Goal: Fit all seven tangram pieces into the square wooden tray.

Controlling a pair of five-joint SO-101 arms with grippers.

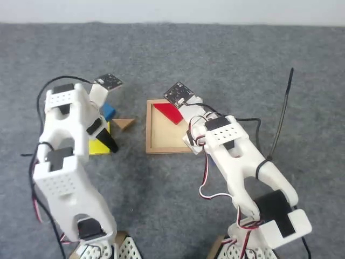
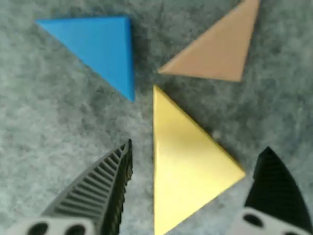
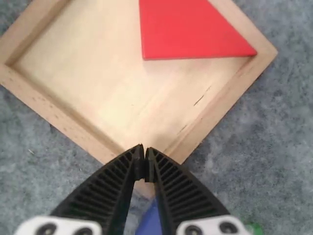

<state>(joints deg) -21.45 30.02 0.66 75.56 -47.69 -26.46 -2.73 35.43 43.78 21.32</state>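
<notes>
Red tri (image 3: 188, 29) in tray (image 3: 49, 104) corner; yellow tri (image 2: 186, 171), blue tri (image 2: 100, 49), tan tri (image 2: 217, 51) outside, close together.

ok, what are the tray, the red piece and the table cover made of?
Tray: pale wood, probably bare or lightly sealed; faint grain lines show, matte. Red piece: flat, evenly coloured, slight sheen; painted wood or plastic, cannot tell. Table cover: grey felt or short carpet, going by its fuzzy mottled texture.

The tray (image 3: 58, 113) is pale, lightly grained wood, with one red piece (image 3: 188, 29) in it. On the mottled grey table (image 1: 242, 59) lie a bright blue triangle (image 2: 100, 46), a tan triangle (image 2: 215, 54) and a yellow triangle (image 2: 186, 166). The left arm (image 1: 62, 178) and right arm (image 1: 242, 162) are white. The left gripper (image 2: 198, 147) and right gripper (image 3: 145, 149) are black and ribbed.
</notes>
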